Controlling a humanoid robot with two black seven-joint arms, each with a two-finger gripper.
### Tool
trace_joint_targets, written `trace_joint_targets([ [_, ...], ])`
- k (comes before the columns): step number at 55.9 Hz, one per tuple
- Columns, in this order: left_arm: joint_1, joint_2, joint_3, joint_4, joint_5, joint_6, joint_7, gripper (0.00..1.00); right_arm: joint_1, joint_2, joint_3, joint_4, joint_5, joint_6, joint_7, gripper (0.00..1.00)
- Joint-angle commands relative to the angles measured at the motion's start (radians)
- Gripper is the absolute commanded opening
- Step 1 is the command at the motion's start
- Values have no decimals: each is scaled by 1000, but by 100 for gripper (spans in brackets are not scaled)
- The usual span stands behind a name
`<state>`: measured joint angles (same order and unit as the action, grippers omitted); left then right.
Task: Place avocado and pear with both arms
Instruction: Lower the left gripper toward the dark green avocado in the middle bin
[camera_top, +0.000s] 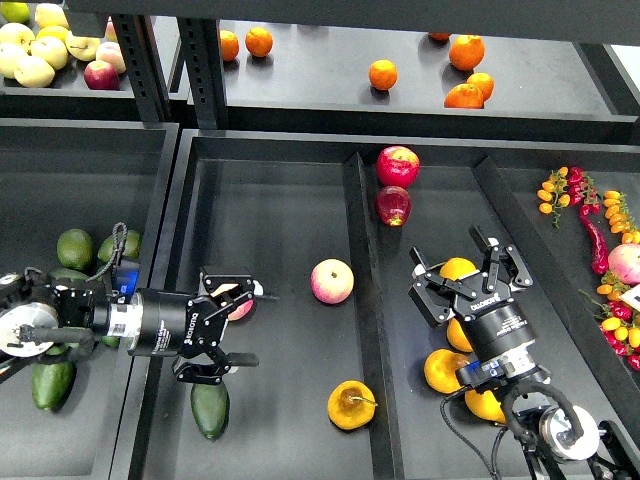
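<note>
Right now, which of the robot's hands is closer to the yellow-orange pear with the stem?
Left. The left hand is up and to the left of the pear, same tray; the right hand sits farther off, across the divider.

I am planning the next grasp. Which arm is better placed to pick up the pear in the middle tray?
Probably the left. The left claw is open in the same tray as the pear. The right claw is in the next compartment, over the oranges, beyond a divider.

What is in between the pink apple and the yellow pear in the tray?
Nothing. In the head view, only bare black tray floor lies between the pink-yellow apple and the pear below it.
</note>
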<state>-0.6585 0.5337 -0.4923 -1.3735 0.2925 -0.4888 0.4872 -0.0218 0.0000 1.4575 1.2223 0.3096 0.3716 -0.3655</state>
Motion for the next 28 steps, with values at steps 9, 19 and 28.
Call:
trace_joint_targets([
  [9, -226, -37, 276, 8, 99, 0, 2, 100, 40, 0, 14, -47, 12, -5, 0, 99],
  [19, -348, -89, 445, 33, 120, 0, 2, 100, 69, 0, 15, -76, 12, -5, 0, 99],
  [28, -432, -152, 600, 82, 114, 0, 2, 99, 92, 0, 15, -103, 12, -5, -1, 99],
])
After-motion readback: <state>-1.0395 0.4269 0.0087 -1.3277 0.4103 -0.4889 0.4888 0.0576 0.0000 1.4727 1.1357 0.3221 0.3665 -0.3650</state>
